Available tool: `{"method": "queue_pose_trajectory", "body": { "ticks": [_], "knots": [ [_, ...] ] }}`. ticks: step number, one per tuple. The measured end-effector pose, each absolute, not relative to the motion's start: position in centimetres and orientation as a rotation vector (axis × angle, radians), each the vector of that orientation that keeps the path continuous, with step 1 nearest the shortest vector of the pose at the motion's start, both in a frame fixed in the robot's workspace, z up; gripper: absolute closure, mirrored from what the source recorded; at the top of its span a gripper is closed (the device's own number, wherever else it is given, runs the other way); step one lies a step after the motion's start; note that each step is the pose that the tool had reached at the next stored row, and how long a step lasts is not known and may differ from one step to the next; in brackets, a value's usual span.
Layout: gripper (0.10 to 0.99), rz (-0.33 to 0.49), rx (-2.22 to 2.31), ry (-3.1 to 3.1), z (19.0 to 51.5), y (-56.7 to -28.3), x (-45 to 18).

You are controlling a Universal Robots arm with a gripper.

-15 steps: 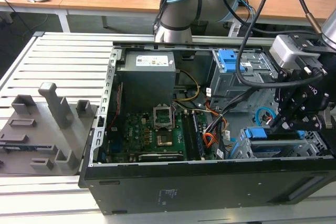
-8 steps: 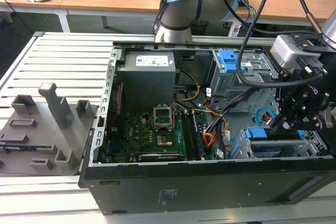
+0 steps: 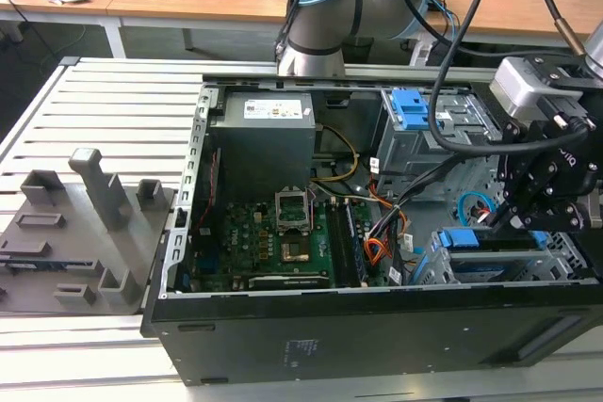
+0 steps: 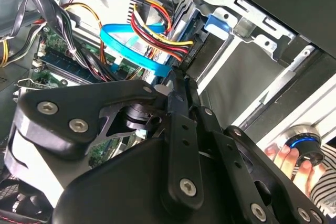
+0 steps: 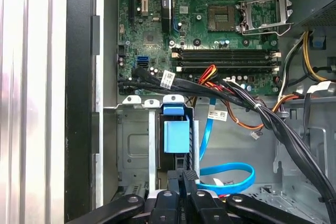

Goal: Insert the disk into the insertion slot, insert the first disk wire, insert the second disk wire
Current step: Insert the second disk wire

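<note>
The disk, in its blue carrier (image 3: pixel 476 239) (image 5: pixel 176 136), sits inside the insertion slot (image 3: pixel 528 265) (image 5: pixel 134 145), a low grey cage at the exterior view's right. My black gripper (image 3: pixel 497 218) (image 4: pixel 176 80) (image 5: pixel 185 176) hangs at the cage's open end, jaws pressed together on the plug end of the second disk wire (image 4: pixel 131 51) (image 5: pixel 226 174). This light blue cable loops away from the fingertips (image 4: pixel 178 90). The first disk wire (image 4: pixel 160 27), a red and yellow lead, runs to a dark plug at the disk's end, beside the gripper.
A taller grey cage with a blue latch (image 3: pixel 415 110) stands behind the slot. Black and orange cable bundles (image 5: pixel 236 95) cross between motherboard (image 3: pixel 273 233) and cages. A hand (image 4: pixel 286 158) rests on a blue-lit knob outside the case. Grey fixtures (image 3: pixel 85 214) lie at the exterior view's left.
</note>
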State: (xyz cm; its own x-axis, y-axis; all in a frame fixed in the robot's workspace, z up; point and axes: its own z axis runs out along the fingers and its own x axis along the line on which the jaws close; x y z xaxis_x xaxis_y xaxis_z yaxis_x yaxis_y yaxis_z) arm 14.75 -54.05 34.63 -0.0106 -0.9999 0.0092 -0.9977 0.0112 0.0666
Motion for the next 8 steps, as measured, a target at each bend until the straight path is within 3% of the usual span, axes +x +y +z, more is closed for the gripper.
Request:
{"method": "queue_pose_trajectory", "body": {
  "ticks": [8],
  "knots": [
    [0.922, -0.063, 2.171, -2.195, 35.33, -54.01, 14.75]
  ]
}}
